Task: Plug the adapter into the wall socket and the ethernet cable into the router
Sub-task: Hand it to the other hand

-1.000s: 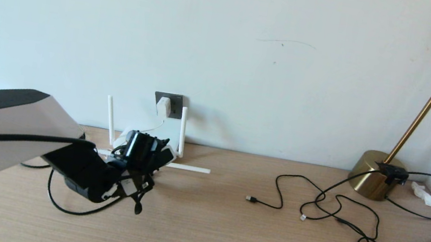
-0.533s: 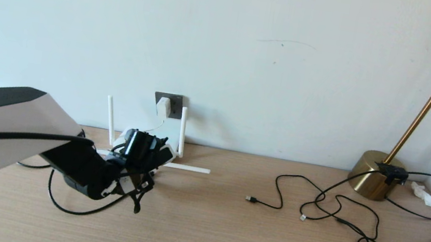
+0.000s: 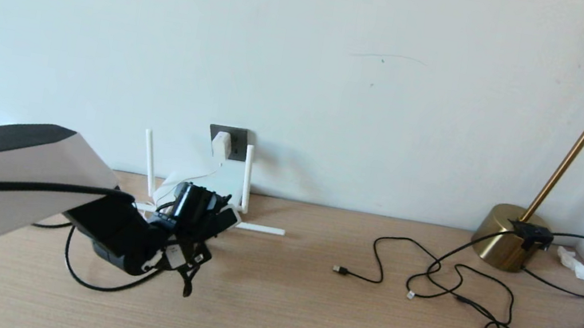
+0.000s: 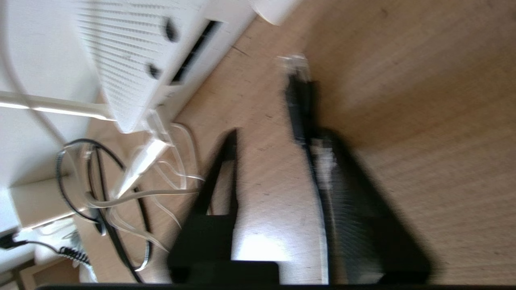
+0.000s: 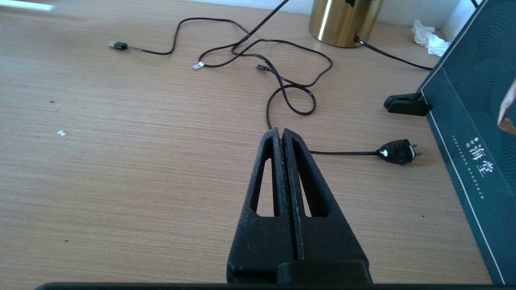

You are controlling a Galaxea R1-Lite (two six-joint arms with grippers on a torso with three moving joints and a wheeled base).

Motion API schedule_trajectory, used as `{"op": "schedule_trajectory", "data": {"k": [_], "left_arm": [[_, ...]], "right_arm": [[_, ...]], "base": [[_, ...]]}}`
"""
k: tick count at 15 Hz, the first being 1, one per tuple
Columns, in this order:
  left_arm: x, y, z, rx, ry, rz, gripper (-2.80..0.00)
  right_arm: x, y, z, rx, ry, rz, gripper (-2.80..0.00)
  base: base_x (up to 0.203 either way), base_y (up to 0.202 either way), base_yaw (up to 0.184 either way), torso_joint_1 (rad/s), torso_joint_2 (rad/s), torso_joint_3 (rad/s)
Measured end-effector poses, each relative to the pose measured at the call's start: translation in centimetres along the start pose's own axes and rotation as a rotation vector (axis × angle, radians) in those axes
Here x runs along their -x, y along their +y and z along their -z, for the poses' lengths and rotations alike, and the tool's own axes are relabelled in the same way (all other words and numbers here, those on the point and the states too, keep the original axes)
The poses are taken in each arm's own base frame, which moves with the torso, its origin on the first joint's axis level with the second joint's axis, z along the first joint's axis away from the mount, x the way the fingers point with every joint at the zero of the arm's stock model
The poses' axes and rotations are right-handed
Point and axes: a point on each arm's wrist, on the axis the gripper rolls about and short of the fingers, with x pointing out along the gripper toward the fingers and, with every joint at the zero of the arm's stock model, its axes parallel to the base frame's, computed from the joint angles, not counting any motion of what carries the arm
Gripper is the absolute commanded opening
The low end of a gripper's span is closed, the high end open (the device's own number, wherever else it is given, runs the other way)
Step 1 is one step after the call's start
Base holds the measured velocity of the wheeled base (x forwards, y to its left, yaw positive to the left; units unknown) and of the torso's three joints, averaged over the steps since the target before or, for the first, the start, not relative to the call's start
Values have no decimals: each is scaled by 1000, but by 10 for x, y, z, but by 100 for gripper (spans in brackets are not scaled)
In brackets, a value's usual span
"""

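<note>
Left wrist view is showing your left gripper [image 4: 274, 161] with jaws half-spread beside the ethernet cable [image 4: 300, 104] lying on the table [image 4: 423, 100], so be centring its connector before aiming toward the router [image 4: 153, 52].

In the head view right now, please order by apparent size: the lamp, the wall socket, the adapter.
1. The lamp, clearly the largest.
2. The wall socket, a small dark plate.
3. The adapter, plugged into it and covering part of the plate.
</note>
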Motion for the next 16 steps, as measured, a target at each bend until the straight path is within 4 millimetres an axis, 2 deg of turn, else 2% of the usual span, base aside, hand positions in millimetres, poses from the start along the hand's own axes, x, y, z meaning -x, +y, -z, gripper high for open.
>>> {"op": "schedule_trajectory", "data": {"k": [6, 9, 12, 16], "left_arm": [[0, -3, 5, 49, -4, 114, -280], [8, 4, 5, 87, -23, 154, -280], [30, 21, 8, 144, -49, 249, -280], [84, 53, 24, 304, -36, 473, -280]], "right_arm": [[0, 0, 0, 0, 0, 0, -280], [0, 0, 0, 0, 0, 0, -280], [0, 0, 0, 0, 0, 0, -280], [0, 0, 0, 0, 0, 0, -280]], "base": [[0, 0, 0, 0, 0, 0], [0, 0, 0, 0, 0, 0], [0, 0, 0, 0, 0, 0], [0, 0, 0, 0, 0, 0]]}}
